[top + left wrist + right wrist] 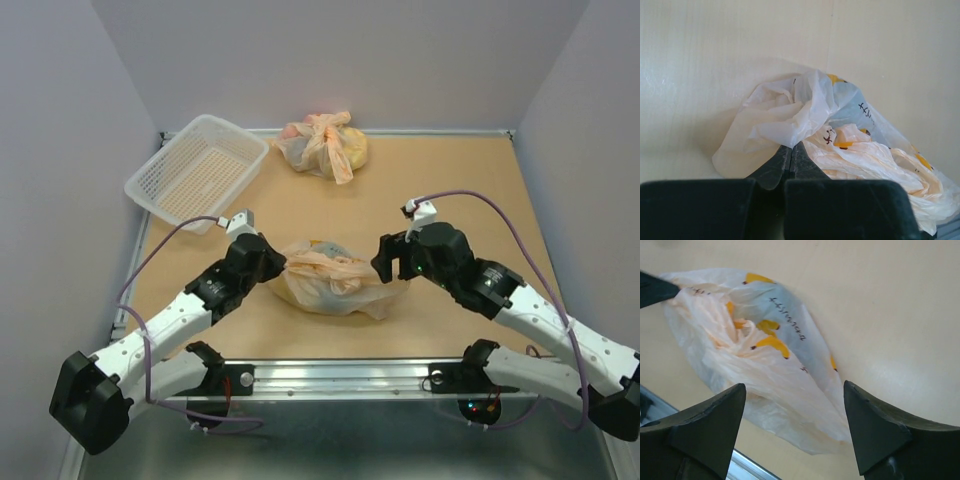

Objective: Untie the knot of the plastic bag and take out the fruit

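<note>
The plastic bag lies crumpled on the table between my two grippers, pale peach-pink with yellow and dark print. Its handles bunch into a twisted knot on top, also in the right wrist view. My left gripper is shut on the bag's left edge; in the left wrist view the closed fingertips pinch the plastic. My right gripper is open just above the bag's right end, its jaws wide apart over the plastic. The fruit is hidden inside the bag.
A white mesh basket stands at the back left. A second knotted peach bag with a big yellow lump lies at the back centre. A metal rail runs along the table's near edge.
</note>
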`<state>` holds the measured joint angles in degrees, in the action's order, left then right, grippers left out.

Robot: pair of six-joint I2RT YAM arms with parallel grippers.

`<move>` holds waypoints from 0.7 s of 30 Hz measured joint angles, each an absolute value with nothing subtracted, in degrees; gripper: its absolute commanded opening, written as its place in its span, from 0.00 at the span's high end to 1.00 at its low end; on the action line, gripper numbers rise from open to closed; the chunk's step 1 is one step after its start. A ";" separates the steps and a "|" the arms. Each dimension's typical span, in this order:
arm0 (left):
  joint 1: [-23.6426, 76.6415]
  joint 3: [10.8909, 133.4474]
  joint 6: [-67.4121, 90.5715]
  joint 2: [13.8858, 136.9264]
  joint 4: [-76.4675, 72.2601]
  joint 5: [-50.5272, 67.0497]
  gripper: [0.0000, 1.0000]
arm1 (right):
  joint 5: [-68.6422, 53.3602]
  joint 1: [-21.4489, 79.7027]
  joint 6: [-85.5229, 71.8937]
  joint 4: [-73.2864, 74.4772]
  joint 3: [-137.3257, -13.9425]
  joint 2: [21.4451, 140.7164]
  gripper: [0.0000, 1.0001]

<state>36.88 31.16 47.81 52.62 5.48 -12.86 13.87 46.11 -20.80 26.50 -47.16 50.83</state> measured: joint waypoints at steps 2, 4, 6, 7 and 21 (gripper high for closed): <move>36.88 32.86 46.46 53.15 5.98 -12.12 1.00 | 9.19 46.11 -16.60 26.72 -50.48 53.52 0.16; 36.88 34.72 45.74 53.15 6.33 -11.81 1.00 | 4.67 46.11 -13.32 26.65 -53.87 56.12 0.18; 36.88 36.62 45.21 53.19 6.87 -11.62 1.00 | 0.64 46.19 -10.07 26.30 -56.69 58.85 0.18; 36.88 38.46 44.97 53.49 7.81 -11.53 1.00 | -1.23 46.28 -8.73 26.09 -57.89 60.55 0.18; 37.01 44.14 43.66 57.65 13.52 -12.12 1.00 | 0.43 56.97 8.01 26.55 -64.88 75.59 0.42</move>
<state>37.01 44.14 43.66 57.65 13.52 -12.12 0.43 56.97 8.01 26.55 -64.88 75.59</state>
